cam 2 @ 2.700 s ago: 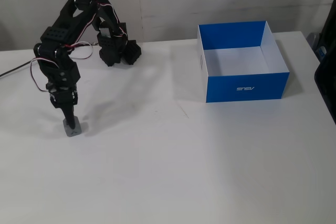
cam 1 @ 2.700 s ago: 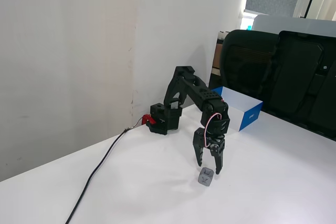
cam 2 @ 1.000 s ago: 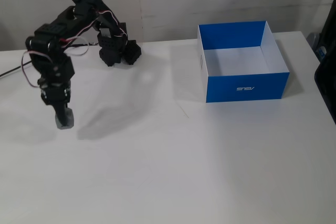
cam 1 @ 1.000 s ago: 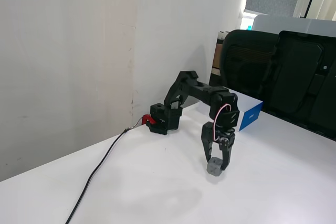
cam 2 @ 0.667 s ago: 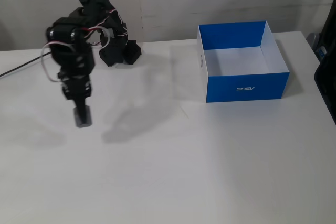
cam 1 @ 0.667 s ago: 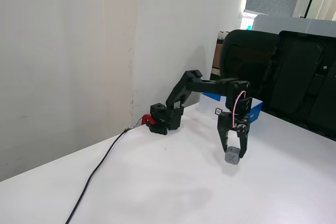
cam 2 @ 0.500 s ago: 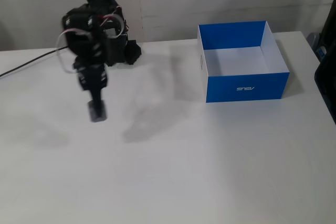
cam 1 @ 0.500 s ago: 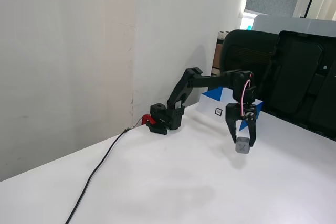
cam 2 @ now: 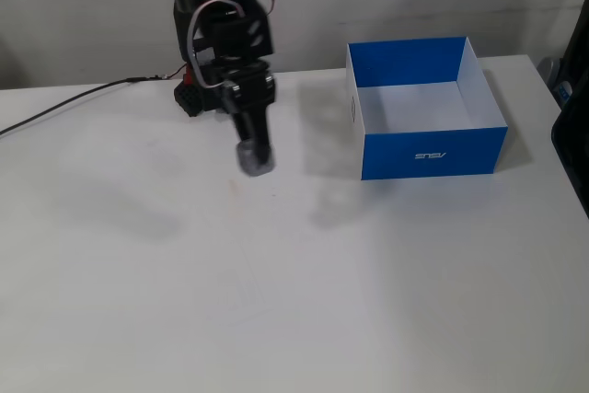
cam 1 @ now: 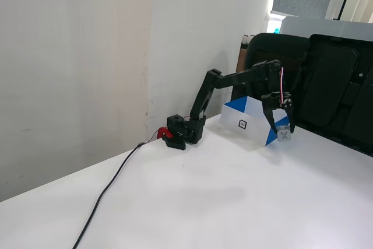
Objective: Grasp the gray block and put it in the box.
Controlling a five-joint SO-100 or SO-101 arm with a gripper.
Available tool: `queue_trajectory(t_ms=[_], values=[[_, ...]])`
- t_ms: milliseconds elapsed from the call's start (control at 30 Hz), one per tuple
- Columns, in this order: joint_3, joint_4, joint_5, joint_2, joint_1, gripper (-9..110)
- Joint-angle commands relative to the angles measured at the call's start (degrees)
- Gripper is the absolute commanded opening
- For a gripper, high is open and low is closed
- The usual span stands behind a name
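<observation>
White tabletop, bare wall behind. Gripper (cam 2: 255, 157) has swung fast from far side twd the box (cam 2: 431, 153), jaws clamped on the gray block (cam 1: 284, 134), held in air just short of box. Transport nearly done; release over box comes next.

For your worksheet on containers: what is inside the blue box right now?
Nothing shows inside the box: only its bare white floor. The gray block hangs outside it in the gripper. In the other fixed view its walls hide the interior.

I see white table (cam 2: 276, 301); on it blue-and-white box (cam 2: 433, 156) at right, black arm base (cam 1: 183, 132) by wall, black cable (cam 1: 105, 193) trailing left.
</observation>
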Motion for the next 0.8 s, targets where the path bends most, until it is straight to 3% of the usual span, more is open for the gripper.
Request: queue_trajectory(t_ms=[0, 767], values=[[-0.18, 2.55, 1.93, 7.12, 4.92, 4], [-2.81, 2.55, 12.22, 1.58, 34.8, 5]])
